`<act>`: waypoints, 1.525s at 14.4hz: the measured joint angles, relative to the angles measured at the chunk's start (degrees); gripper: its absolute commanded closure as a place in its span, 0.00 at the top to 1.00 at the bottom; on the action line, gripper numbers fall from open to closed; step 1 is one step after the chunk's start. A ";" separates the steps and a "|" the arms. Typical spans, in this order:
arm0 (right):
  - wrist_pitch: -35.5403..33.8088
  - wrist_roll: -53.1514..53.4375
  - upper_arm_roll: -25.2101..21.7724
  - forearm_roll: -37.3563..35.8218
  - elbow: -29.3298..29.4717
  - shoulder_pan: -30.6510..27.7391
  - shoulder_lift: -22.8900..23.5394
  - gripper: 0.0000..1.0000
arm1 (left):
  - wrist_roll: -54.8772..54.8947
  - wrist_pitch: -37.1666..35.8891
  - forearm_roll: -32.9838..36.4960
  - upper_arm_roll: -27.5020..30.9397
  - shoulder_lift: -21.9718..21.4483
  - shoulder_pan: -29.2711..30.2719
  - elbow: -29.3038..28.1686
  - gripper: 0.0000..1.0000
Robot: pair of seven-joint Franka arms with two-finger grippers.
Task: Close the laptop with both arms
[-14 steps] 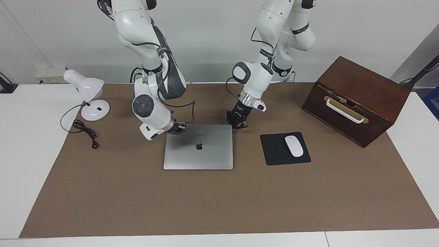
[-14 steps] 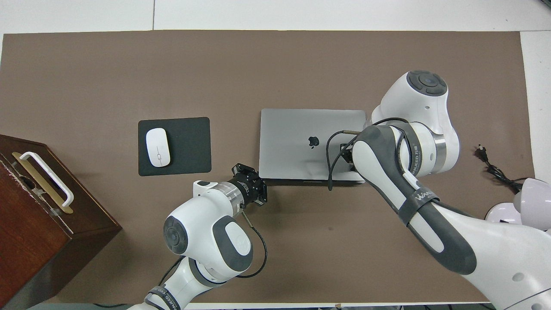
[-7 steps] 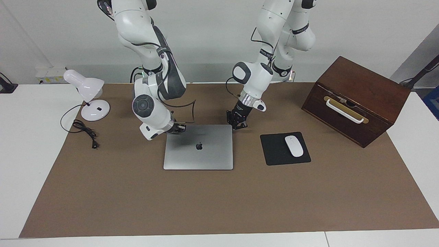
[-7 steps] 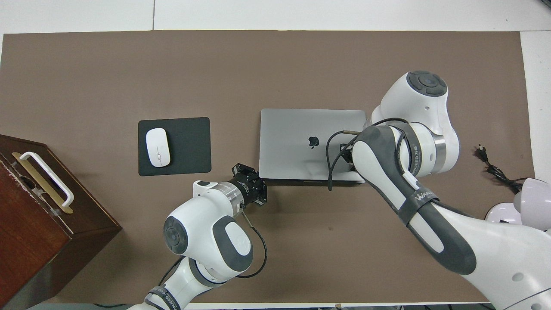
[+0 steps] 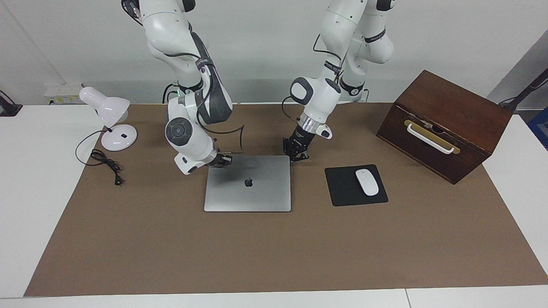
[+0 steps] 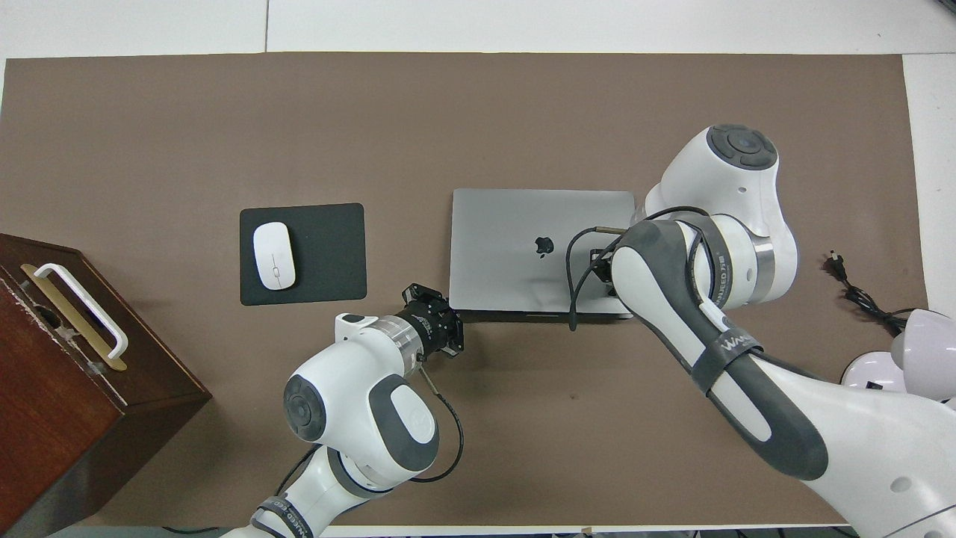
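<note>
The silver-grey laptop (image 5: 247,184) lies shut and flat on the brown mat, its lid with the dark apple logo facing up; it also shows in the overhead view (image 6: 523,246). My left gripper (image 5: 296,155) is low at the laptop's corner nearest the robots, toward the left arm's end, and shows in the overhead view (image 6: 447,335). My right gripper (image 5: 224,160) is low over the lid's other robot-side corner. In the overhead view (image 6: 600,269) the right arm largely covers it.
A black mouse pad (image 5: 355,185) with a white mouse (image 5: 367,182) lies beside the laptop toward the left arm's end. A brown wooden box (image 5: 445,124) stands past it. A white desk lamp (image 5: 109,119) and its cable (image 5: 105,162) are at the right arm's end.
</note>
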 measured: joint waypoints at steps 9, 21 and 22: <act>-12.82 0.00 -0.24 0.00 8.00 -4.10 -5.93 0.00 | 0.00 -0.06 -0.07 0.04 -0.08 0.00 -0.04 0.00; -9.16 -13.58 -1.34 -11.52 15.40 -10.90 -12.60 0.00 | 0.45 -8.83 -0.41 0.84 -5.91 7.82 -1.44 0.00; -9.15 -14.81 -1.39 -11.69 15.76 -11.45 -12.88 0.23 | 1.56 -9.26 -0.41 0.87 -6.28 8.48 -1.45 0.00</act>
